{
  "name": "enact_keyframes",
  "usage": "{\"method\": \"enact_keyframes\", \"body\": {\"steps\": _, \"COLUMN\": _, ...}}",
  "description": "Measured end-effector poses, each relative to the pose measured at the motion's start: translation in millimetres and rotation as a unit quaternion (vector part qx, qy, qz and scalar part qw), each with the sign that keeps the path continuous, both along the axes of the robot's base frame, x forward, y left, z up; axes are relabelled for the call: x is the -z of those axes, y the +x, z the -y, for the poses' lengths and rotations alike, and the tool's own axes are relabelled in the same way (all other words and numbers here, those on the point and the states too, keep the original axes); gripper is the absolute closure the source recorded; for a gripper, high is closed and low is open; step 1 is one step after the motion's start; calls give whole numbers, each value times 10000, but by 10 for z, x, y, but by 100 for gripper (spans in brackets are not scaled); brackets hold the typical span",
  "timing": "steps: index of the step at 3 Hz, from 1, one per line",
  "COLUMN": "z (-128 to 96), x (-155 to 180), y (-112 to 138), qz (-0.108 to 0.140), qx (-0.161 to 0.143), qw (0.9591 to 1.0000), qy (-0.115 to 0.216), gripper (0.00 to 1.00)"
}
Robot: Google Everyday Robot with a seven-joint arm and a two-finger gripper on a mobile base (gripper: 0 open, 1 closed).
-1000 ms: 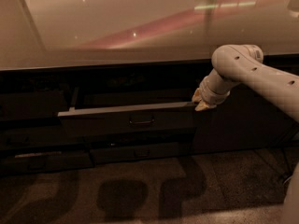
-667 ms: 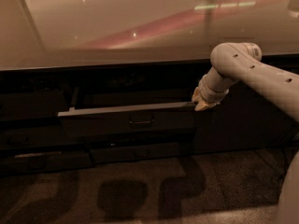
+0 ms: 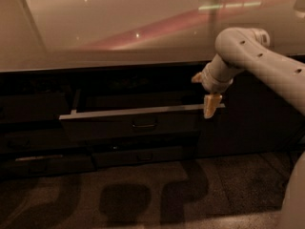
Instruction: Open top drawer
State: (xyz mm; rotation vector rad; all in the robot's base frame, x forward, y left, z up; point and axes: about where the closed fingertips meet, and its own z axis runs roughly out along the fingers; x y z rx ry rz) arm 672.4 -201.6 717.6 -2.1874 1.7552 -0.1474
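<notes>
Gripper looks released, fingers spread, just under countertop, right side; top drawer sits partly out below countertop. Lower finger is in front of its rim. Pull straight out, level; corner pull risks skew.

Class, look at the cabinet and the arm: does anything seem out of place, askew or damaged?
Nothing looks damaged or spilled. The top drawer stands partly pulled out and level. One oddity: the gripper sits at the drawer's right top corner, not at its central handle.
</notes>
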Motion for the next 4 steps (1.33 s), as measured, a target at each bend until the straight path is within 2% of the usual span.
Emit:
{"method": "enact_keyframes", "body": {"steps": 1, "z": -74, "x": -416, "y": 132, "qz": 246, "qx": 50, "qw": 9996, "qy": 92, "gripper": 0}}
{"method": "enact_keyframes", "body": {"steps": 2, "z": -116, "x": -603, "y": 232, "qz": 333, "qx": 91, "qw": 9993, "qy": 109, "gripper": 19}}
{"method": "enact_keyframes", "body": {"steps": 4, "z": -103, "x": -661, "y": 295, "qz": 360, "qx": 134, "qw": 9992, "qy": 132, "gripper": 66}}
